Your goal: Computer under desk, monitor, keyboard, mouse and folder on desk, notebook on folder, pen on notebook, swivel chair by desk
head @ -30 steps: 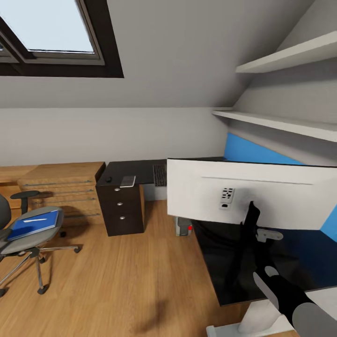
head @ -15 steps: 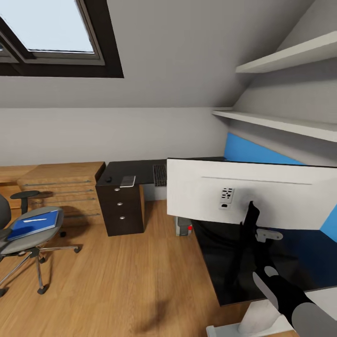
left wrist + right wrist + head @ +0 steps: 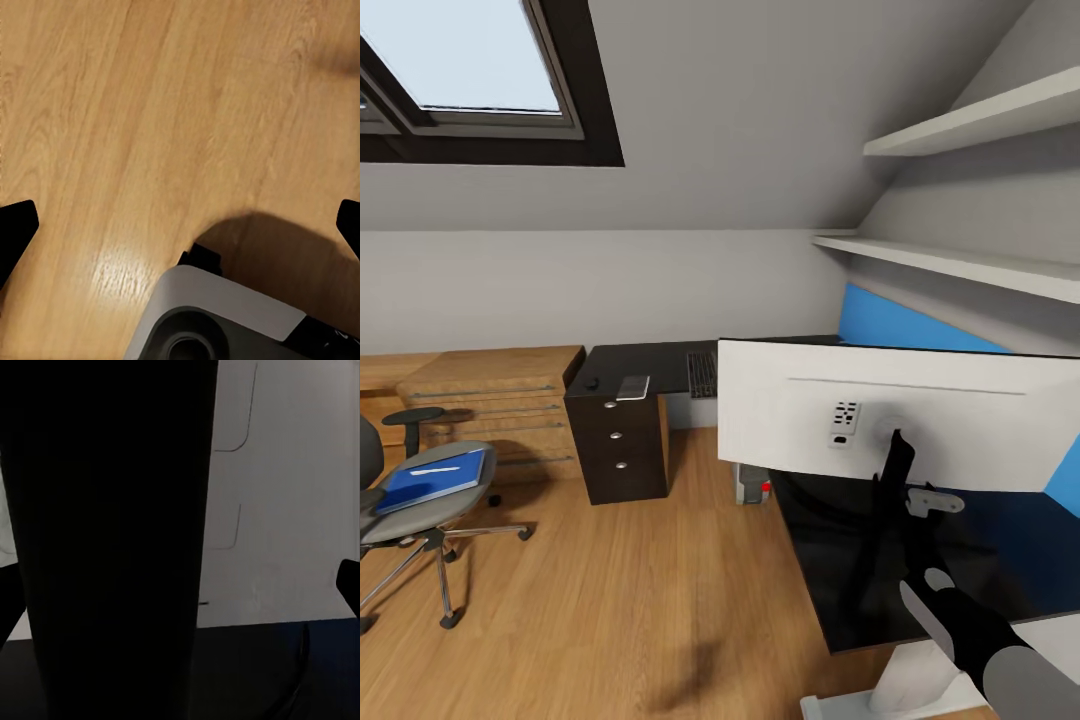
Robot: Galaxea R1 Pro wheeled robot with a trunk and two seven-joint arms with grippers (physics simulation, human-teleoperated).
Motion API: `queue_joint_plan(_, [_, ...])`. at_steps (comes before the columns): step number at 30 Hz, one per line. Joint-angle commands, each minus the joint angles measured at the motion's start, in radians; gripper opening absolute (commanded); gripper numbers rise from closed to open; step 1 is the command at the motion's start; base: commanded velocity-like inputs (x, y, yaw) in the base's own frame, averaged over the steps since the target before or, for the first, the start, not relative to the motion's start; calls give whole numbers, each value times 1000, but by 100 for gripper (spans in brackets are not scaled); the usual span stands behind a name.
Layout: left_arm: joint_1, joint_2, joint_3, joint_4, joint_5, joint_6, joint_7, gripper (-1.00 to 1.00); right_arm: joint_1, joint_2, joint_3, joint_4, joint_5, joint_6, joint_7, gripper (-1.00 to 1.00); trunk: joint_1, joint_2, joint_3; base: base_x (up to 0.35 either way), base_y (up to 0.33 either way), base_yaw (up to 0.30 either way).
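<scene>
Right gripper point(image 3: 180, 577), fingers spread wide, straddles the black stand point(image 3: 112, 540) of the monitor point(image 3: 900, 415) on the desk point(image 3: 840, 580). Left gripper point(image 3: 180, 225), likewise spread, hangs over bare floor point(image 3: 135, 112). Beyond lie keyboard point(image 3: 701, 373), notebook point(image 3: 633, 386), mouse point(image 3: 592, 382); to the left, folder point(image 3: 435, 479) on swivel chair point(image 3: 410, 510).

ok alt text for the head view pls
A white-backed monitor stands on a black desk in an attic bedroom, with the robot's right arm reaching toward its thin black stand. To the left, a grey swivel chair on the wood floor holds a blue folder, under a skylight.
</scene>
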Motion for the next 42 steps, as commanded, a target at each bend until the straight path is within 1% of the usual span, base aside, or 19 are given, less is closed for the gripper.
queue_joint_plan(1, [0, 0, -8, -1, 5, -2, 6, 100, -1, -2, 8, 0, -6, -3, -8, 100, 0, -1, -1, 0, 0, 0])
queue_joint_plan(23, [0, 1, -10, -1, 5, -2, 5, 100, -1, -2, 9, -1, -6, -5, 0, 100, 0, -1, -1, 0, 0, 0])
queue_joint_plan(24, [0, 1, -11, -1, 5, -2, 5, 100, 0, -3, 9, -2, -5, -5, 29, 100, 0, -1, -1, 0, 0, 0])
queue_joint_plan(27, [0, 0, -11, -1, 5, -2, 5, 100, 0, -3, 8, -2, -6, -7, 69, 100, 0, -1, -1, 0, 0, 0])
queue_joint_plan(34, [-1, -1, -11, -1, 5, -2, 5, 100, 0, -3, 8, -2, -7, -10, 89, 100, 0, -1, -1, 0, 0, 0])
queue_joint_plan(42, [0, -1, -11, -1, 4, -2, 5, 100, 0, -3, 7, -1, -5, -10, 88, 100, 0, -1, -1, 0, 0, 0])
